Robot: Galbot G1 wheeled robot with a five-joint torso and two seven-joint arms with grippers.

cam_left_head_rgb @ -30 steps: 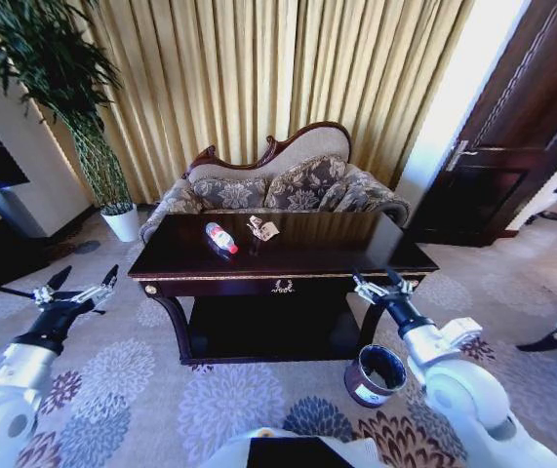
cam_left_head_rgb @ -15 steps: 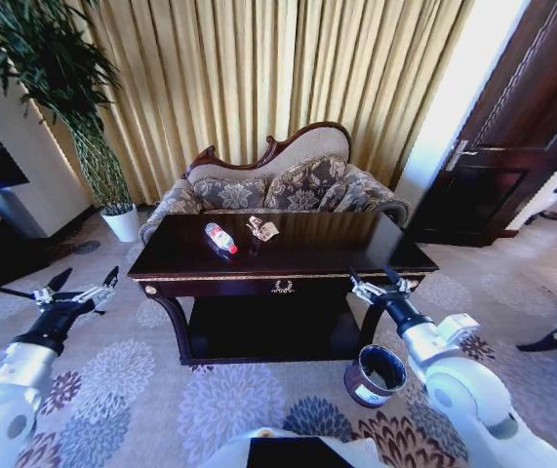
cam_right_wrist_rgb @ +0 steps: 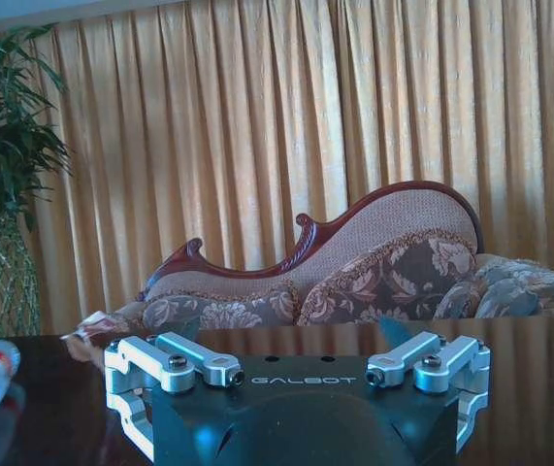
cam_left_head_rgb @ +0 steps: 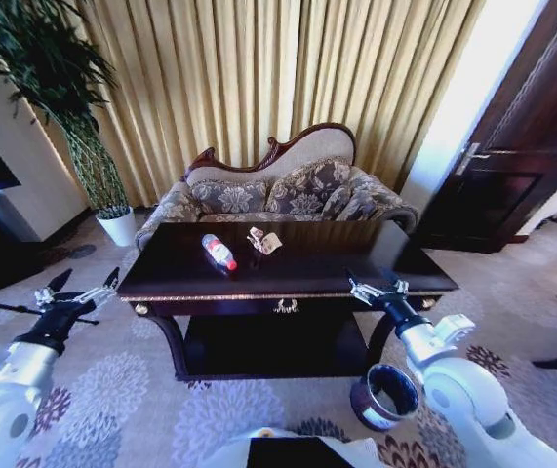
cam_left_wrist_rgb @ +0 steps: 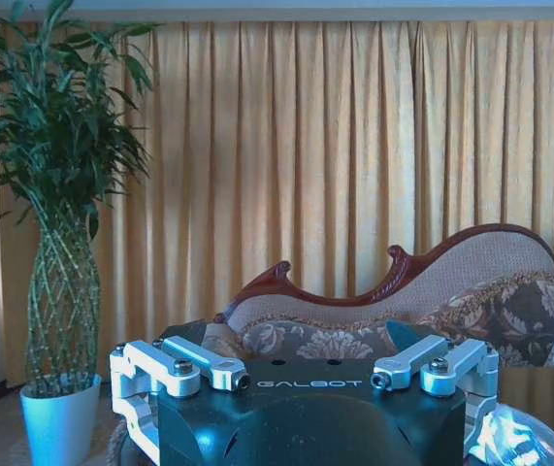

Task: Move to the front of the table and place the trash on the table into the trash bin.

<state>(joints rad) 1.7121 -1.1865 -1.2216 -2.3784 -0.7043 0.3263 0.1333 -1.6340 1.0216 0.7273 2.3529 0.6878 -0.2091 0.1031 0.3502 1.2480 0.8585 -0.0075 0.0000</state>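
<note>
Your bottle (cam_left_head_rgb: 219,252) and wrapper (cam_left_head_rgb: 264,240) lie on the worktop (cam_left_head_rgb: 356,268). Both tools, left (cam_left_head_rgb: 75,293) and right (cam_left_head_rgb: 374,287), hover spread wide, holding nothing; bin (cam_left_head_rgb: 385,397) sits by the right arm.

Gold pleated curtains (cam_left_head_rgb: 278,78) across the back wall, backlit by daylight. Carved-frame floral sofa (cam_left_head_rgb: 278,185) directly in front of them. Tall potted plant (cam_left_head_rgb: 63,107) at left in a white pot. Dark wooden door (cam_left_head_rgb: 522,146) at right. Floral-patterned carpet (cam_left_head_rgb: 112,390) underfoot.
</note>
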